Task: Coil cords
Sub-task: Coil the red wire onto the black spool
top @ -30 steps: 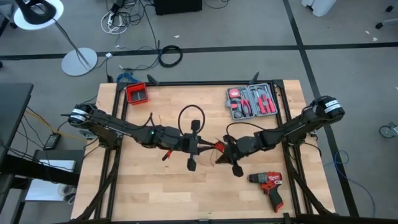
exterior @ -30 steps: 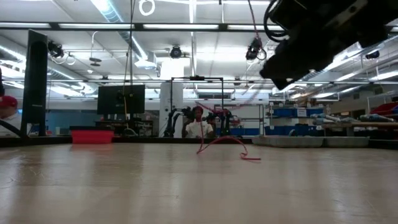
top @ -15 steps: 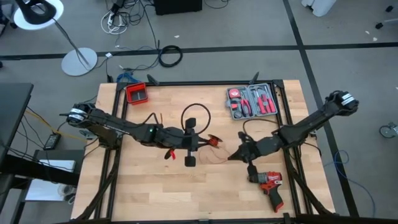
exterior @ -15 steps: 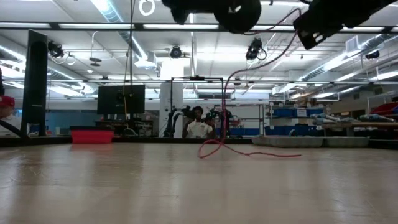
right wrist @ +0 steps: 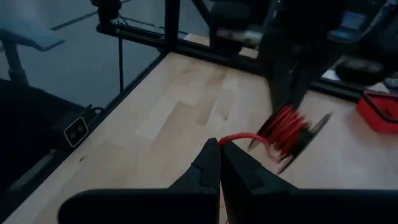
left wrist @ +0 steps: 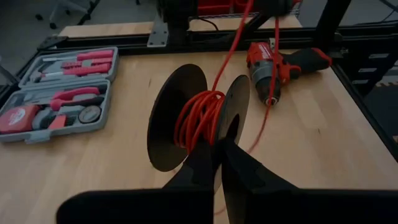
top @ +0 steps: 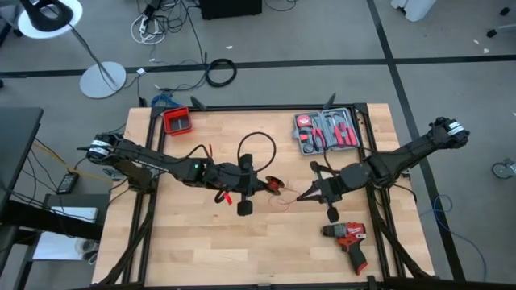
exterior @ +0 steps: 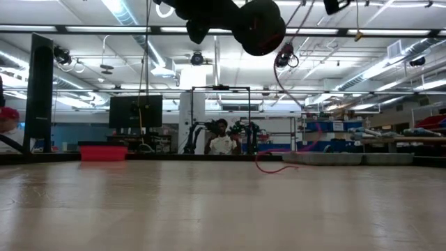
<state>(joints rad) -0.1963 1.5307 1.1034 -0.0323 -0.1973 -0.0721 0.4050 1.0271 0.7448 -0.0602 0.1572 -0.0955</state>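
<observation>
A red cord (left wrist: pixel 198 118) is wound on a black two-disc spool (left wrist: pixel 177 115) held above the table's middle (top: pixel 274 184). My left gripper (left wrist: pixel 217 163) is shut on the spool. A free length of the cord runs from the spool to my right gripper (right wrist: pixel 220 149), which is shut on it just right of the spool (top: pixel 308 193). In the low view the cord hangs down and its loop (exterior: pixel 279 167) lies on the table. My left gripper pinches the spool between its two fingers at the rim of one disc (left wrist: pixel 226 139). The spool is lifted clear of the table, its axle roughly level. My right gripper pinches the red cord's free length (right wrist: pixel 239 137) between its fingertips. The cord runs from the fingers to the spool (right wrist: pixel 287 129), clear of the table there.
A red drill (top: pixel 348 240) lies near the front right. An open grey tool case (top: pixel 326 133) sits at the far right, a red tray (top: pixel 176 120) at the far left corner. Bare wood lies at the near left.
My right gripper has drawn away from my left gripper toward the table's right edge and risen, taking the cord with it. The cord, which lay slack on the table, is now lifted, with only a loop on the wood. My left gripper has moved slightly down.
</observation>
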